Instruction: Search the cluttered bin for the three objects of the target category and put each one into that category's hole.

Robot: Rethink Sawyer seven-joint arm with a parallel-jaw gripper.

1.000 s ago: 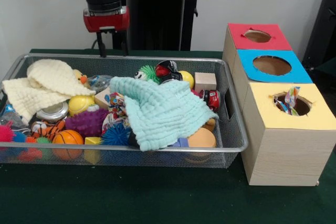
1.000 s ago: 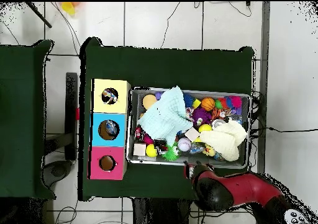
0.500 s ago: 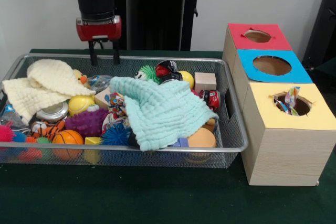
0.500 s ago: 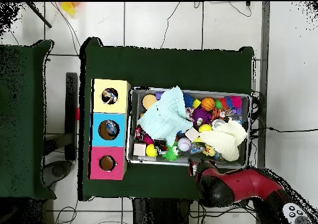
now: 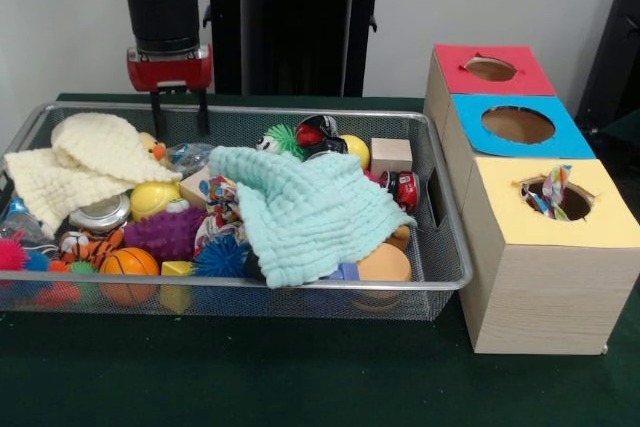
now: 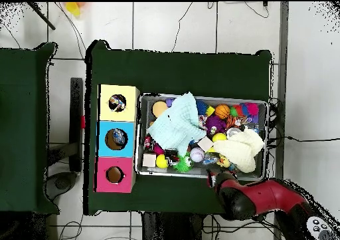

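Observation:
A wire bin [image 5: 250, 285] holds a jumble of toys: a mint cloth [image 5: 305, 212] draped over the middle, a cream cloth [image 5: 80, 162] at the left, spiky balls, an orange ball [image 5: 128, 263], a wooden cube [image 5: 390, 154] and a tin can [image 5: 100, 211]. My gripper [image 5: 180, 115] hangs open and empty over the bin's back rim, just behind the cream cloth. From above, the gripper [image 6: 216, 177] sits at the bin's [image 6: 199, 98] lower edge beside the cream cloth [image 6: 246, 147]. Three hole boxes stand beside the bin: red [image 5: 455, 57], blue [image 5: 470, 112] and yellow [image 5: 550, 237].
A colourful wrapper [image 5: 555, 187] pokes out of the yellow box's hole. The mint cloth [image 6: 174, 125] hides whatever lies beneath it. Green table [image 5: 300, 377] surrounds the bin. The black pedestal [image 5: 290, 27] rises behind the bin.
My gripper has slid left along the bin's back rim in the front view, still open and empty. The bin's contents have not moved.

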